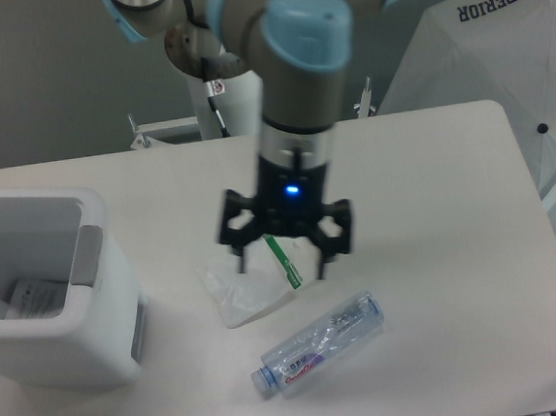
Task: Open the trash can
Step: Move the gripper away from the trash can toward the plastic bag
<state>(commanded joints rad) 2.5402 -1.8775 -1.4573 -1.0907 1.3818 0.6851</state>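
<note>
Altogether one trash can point(46, 335), one bottle point(317, 345), one bag point(251, 286).

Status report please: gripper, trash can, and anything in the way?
Gripper open, empty, above the plastic bag. Trash can at table's left, open on top, paper inside. Bottle lying near the bag; nothing blocking the can.

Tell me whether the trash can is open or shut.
Open: the trash can shows its hollow inside from above, with a paper lying at the bottom.
</note>
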